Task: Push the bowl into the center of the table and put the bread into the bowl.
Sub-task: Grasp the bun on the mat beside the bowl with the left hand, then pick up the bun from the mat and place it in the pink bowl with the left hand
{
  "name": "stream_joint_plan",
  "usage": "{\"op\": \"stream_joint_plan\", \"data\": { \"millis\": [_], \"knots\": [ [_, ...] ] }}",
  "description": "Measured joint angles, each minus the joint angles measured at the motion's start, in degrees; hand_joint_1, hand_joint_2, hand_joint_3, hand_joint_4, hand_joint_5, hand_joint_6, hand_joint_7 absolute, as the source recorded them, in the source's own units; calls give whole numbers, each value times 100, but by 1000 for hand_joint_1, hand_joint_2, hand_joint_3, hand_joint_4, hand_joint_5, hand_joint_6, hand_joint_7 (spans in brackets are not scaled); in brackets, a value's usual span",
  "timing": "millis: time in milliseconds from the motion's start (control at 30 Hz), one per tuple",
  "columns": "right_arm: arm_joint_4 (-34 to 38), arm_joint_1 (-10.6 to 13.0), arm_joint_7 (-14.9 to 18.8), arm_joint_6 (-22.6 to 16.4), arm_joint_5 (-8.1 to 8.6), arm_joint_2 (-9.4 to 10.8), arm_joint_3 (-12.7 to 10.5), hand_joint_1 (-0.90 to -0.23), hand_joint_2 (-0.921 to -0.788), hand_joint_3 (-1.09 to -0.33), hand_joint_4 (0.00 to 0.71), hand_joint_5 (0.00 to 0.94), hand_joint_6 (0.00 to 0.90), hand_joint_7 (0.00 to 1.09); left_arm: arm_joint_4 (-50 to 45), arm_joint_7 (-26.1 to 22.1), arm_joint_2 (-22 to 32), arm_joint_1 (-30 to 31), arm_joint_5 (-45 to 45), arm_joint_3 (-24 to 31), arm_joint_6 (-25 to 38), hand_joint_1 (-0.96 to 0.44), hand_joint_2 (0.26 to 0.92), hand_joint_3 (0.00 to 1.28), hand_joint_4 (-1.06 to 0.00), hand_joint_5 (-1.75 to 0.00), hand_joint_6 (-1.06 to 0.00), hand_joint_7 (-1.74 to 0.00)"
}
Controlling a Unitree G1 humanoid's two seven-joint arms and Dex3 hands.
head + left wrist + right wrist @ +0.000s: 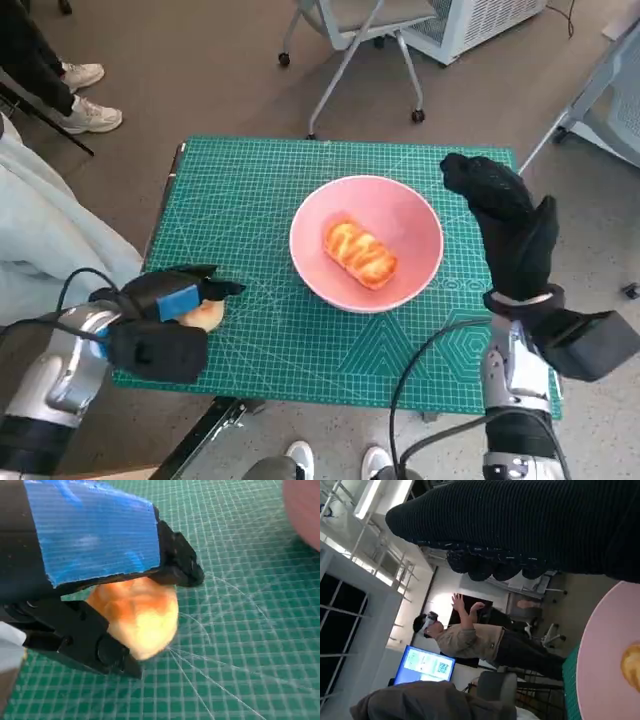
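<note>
Left wrist view: bread roll [137, 617] gripped in left hand [95, 580], beside pink bowl [305, 510].

No legible text on my cutting mat [250, 200], only grid lines. The blue monitor screen [426, 666] carries a QR-like square; its lettering is too small to read.
</note>
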Motion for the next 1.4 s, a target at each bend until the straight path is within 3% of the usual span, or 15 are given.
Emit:
{"op": "stream_joint_plan", "data": {
  "millis": [133,367,700,900,1067,1400],
  "knots": [
    [-1,0,0,11,0,1,0,-639,-921,-755,201,0,111,510,355,296,0,-125,15,-4,-355,12,920,122,-657,-1181,-552,-1145],
    [-1,0,0,21,1,3,2,-639,-921,-758,199,0,108,512,871,595,19,-309,-39,37,-865,4,920,94,-685,-1225,-587,-1143],
    [-7,1,1,43,9,0,-4,-639,-921,-756,199,1,107,516,269,7,235,-279,-838,556,-804,3,920,90,-678,-1248,-603,-1118],
    [3,-5,1,47,10,2,-5,-640,-921,-756,199,1,107,517,-348,-74,227,-457,-1479,1029,-800,4,920,60,-699,-1239,-650,-1055],
    [52,-14,2,46,12,2,-18,-639,-921,-755,200,1,107,518,-628,-41,51,-738,-1725,1148,-811,4,912,41,-734,-1185,-688,-1032],
    [231,-99,15,33,19,3,-39,-644,-921,-751,201,1,113,521,-827,298,-833,-1560,-1814,935,-1111,3,917,33,-731,-1121,-677,-1113]
  ]
}}
